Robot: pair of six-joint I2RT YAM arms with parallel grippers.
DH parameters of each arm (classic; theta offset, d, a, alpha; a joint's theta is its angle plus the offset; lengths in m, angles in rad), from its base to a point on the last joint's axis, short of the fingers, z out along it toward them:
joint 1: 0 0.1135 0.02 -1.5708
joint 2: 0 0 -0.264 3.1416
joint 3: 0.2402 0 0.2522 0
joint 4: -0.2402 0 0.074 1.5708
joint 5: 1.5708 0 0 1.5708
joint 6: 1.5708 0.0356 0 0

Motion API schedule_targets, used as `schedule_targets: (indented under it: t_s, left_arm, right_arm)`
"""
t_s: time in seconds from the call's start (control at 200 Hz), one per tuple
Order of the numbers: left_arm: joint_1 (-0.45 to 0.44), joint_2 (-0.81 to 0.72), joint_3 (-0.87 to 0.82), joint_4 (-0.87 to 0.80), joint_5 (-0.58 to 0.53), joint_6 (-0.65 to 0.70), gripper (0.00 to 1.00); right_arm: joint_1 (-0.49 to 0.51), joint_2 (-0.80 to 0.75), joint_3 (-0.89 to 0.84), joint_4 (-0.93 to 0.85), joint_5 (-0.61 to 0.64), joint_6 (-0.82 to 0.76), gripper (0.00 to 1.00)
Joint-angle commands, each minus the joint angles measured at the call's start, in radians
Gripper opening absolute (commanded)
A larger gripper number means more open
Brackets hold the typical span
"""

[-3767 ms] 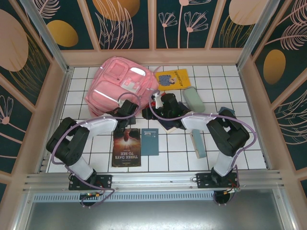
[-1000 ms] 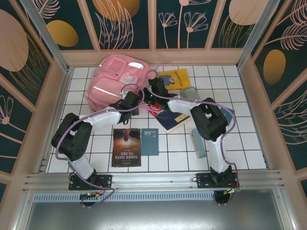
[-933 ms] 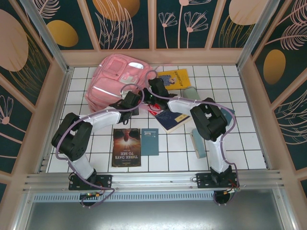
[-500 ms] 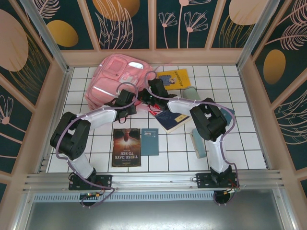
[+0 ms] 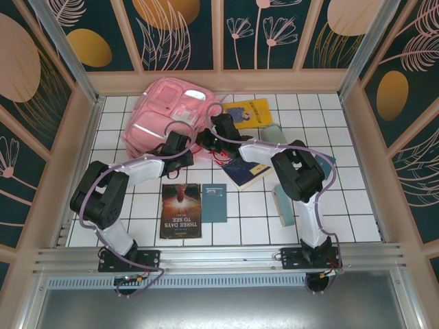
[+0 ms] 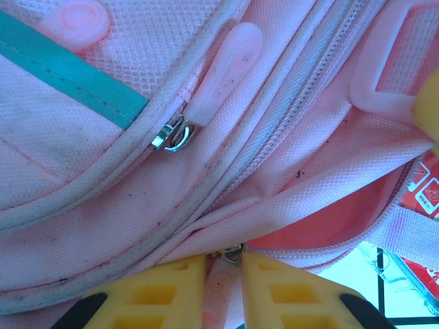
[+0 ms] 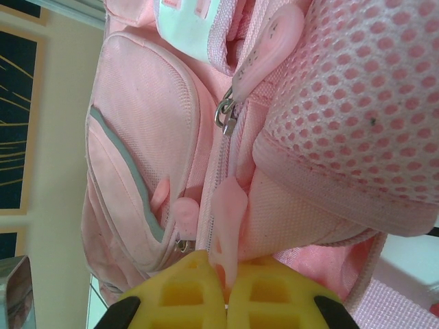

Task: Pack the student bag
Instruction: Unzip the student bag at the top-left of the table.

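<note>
Two arms reach from the near edge to the pink backpack (image 5: 161, 116), which lies at the far left of the tiled table (image 5: 343, 219). From above, the left gripper (image 5: 180, 140) and the right gripper (image 5: 206, 139) sit close together at the bag's near right side, where their jaws are too small to read. A yellow book (image 5: 250, 112) lies just right of the bag. A dark blue book (image 5: 245, 171) lies under the right arm, and a brown book (image 5: 181, 210) and a small teal book (image 5: 214, 202) lie side by side nearer the bases. At the left wrist, the left gripper (image 6: 223, 264) is closing its yellow fingers (image 6: 168, 284) around a small zipper tab (image 6: 221, 284) at the mouth of the backpack (image 6: 103, 199). The mouth gapes a little to the right, with a red packet (image 6: 429, 199) beside it. At the right wrist, the right gripper (image 7: 226, 274) is clamped on a long rubber pull (image 7: 228, 205) that hangs along the zipper of the backpack (image 7: 147, 130), next to a mesh pocket (image 7: 357, 103).
</note>
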Motion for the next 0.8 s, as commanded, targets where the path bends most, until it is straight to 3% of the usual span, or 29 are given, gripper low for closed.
schedule_targets:
  t_s: [0.0, 0.22, 0.365, 0.445, 0.796]
  left_arm:
    - [0.025, 0.004, -0.046, -0.076, -0.047, -0.008, 0.18]
    - [0.025, -0.059, -0.055, -0.113, -0.094, 0.014, 0.0]
    - [0.025, -0.096, -0.076, -0.112, -0.098, 0.024, 0.12]
    - [0.025, -0.091, -0.086, -0.094, -0.064, 0.034, 0.26]
    - [0.023, -0.057, -0.103, -0.065, -0.026, 0.038, 0.24]
  right_arm:
    - [-0.002, -0.106, 0.024, 0.093, -0.024, -0.031, 0.0]
    - [-0.005, -0.104, 0.025, 0.094, -0.019, -0.025, 0.0]
    - [-0.008, -0.106, 0.018, 0.097, -0.016, -0.025, 0.0]
    - [-0.008, -0.105, 0.018, 0.104, -0.019, -0.02, 0.0]
    - [-0.008, -0.105, 0.015, 0.109, -0.025, -0.014, 0.0]
